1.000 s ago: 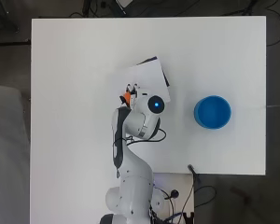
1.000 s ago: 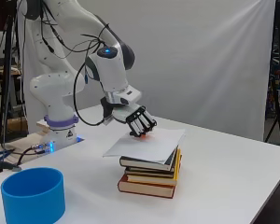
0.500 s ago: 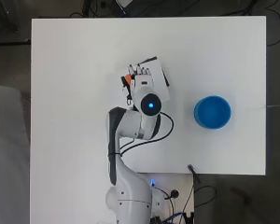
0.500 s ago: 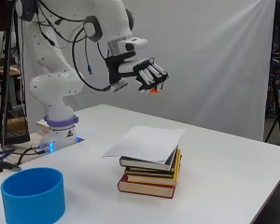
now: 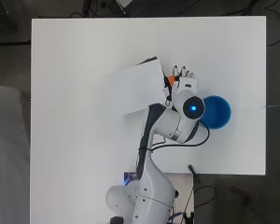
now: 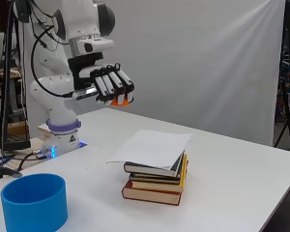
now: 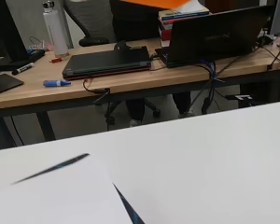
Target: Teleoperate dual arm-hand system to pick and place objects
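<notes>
1. Orange object [image 6: 119, 101] is held in the curled fingers of the hand [image 6: 108, 85], raised well above the worktop [image 6: 241, 183]; only a small part of it shows, so its shape cannot be told.
2. In the overhead view the hand [image 5: 184, 84] is seen between the books [image 5: 141, 88] and the blue cup [image 5: 217, 111], with the orange object [image 5: 171, 80] peeking out at its 9 o'clock edge.
3. The cup is judged the likely drop point; it lies toward 4 o'clock from the hand, near but not beneath it.
4. The books, under a white sheet [image 6: 152, 147], lie at 9 o'clock from the hand.
5. A short carry toward 4 o'clock is judged necessary before release.
</notes>
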